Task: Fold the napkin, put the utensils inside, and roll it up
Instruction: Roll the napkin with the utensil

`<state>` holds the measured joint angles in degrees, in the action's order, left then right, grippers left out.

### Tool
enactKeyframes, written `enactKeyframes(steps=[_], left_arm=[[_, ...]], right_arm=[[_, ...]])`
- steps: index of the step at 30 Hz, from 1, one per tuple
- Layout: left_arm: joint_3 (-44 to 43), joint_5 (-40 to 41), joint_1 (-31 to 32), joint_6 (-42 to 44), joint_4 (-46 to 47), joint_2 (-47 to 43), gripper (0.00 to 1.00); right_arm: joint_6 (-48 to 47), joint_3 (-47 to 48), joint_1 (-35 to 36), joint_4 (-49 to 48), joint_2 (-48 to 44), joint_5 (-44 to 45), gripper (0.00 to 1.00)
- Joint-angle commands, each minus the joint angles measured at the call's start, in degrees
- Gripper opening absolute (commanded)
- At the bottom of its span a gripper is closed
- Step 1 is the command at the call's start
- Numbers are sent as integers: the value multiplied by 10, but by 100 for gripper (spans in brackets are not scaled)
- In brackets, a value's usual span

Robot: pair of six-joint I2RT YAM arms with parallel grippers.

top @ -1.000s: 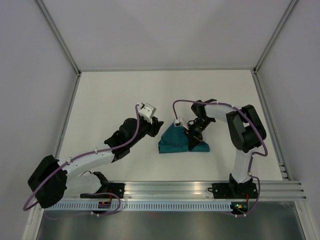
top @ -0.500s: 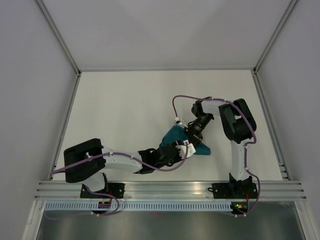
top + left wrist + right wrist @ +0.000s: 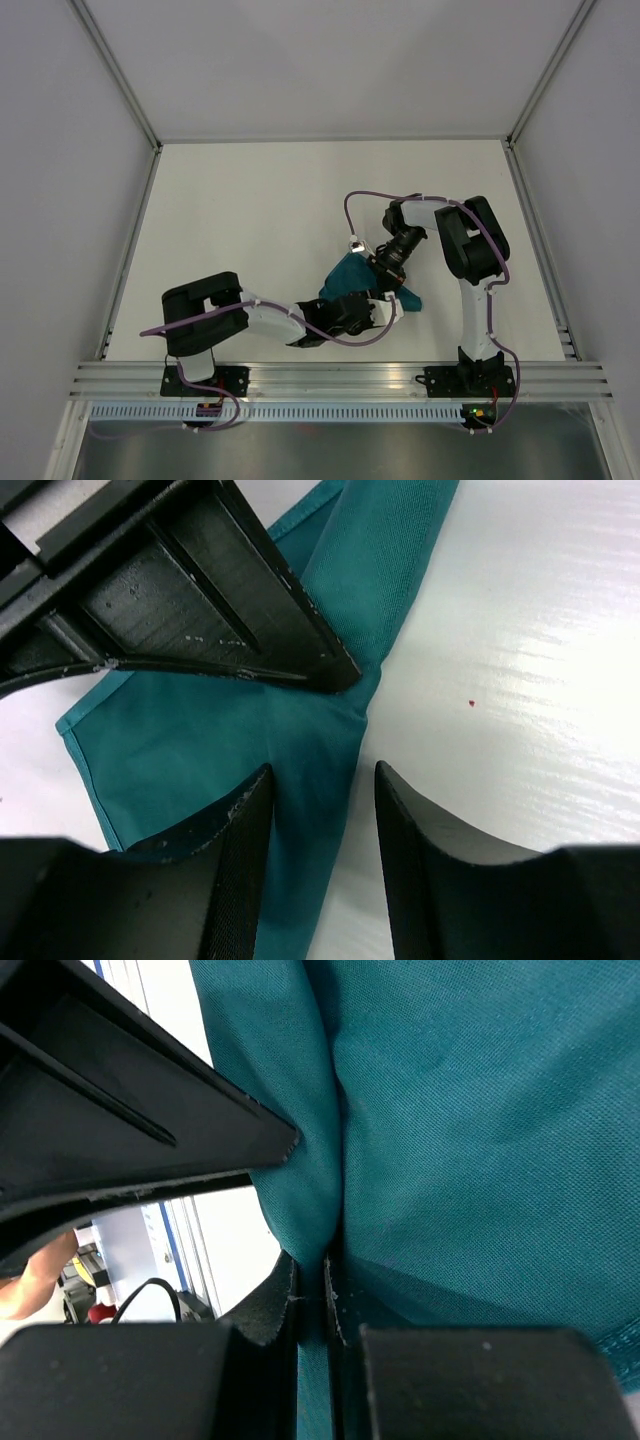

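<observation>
Close to the near edge of the white table [image 3: 250,200], right of centre, the left claw [image 3: 318,785] stood spread, its black fingers [image 3: 240,830] straddling a ridge of the bunched teal-green cloth napkin [image 3: 349,275]. Just beyond it, the right claw [image 3: 310,1265] was pressed together, pinching a fold of that napkin.
</observation>
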<state>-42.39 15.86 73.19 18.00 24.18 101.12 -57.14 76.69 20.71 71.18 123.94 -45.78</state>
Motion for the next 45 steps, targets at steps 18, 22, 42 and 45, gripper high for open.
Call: enactKeyframes(steps=[18,22,42,45], left_arm=[[-30,-172,-76,-77,-77,36,2],[-37,-226,-103,-103,-103,39,2],[-134,-578,-270,-204,-237,152,2],[-160,-609,-284,-207,-268,186,2]], right_arm=[[-20,-22,-3,-109,-19,84,56],[13,-22,-7,-122,-73,74,68],[160,-209,-110,-391,-424,113,70],[119,-273,-106,-412,-497,113,70]])
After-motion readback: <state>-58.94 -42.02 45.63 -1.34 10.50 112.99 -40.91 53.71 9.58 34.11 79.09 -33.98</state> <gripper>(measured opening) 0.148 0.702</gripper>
